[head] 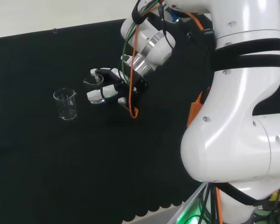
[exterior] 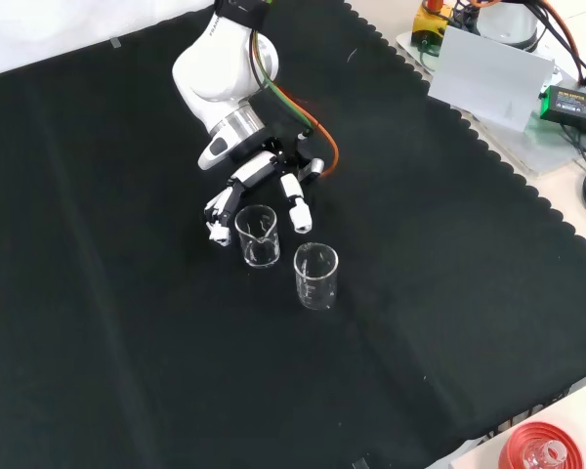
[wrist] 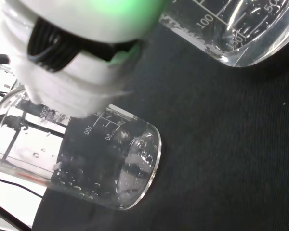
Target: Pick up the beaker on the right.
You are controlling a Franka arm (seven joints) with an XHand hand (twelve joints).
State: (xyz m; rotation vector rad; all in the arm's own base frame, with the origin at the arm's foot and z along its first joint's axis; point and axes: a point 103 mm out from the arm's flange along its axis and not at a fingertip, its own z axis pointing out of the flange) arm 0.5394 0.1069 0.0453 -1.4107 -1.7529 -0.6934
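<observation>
My black and white hand [exterior: 259, 186] is spread wide around the near clear glass beaker [exterior: 257, 235] on the black cloth [exterior: 98, 293], so I can grab it. Another clear glass beaker [exterior: 315, 276] stands just beside.

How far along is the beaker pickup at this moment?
Done: the hand has reached the beaker nearer the arm, with fingers on either side of it in the front view. In hand: keeping the hand open around the beaker; the fingers look extended rather than curled round the glass, and the beaker stands upright on the cloth. Left: grip and lift. The other beaker stands apart, untouched.
</observation>
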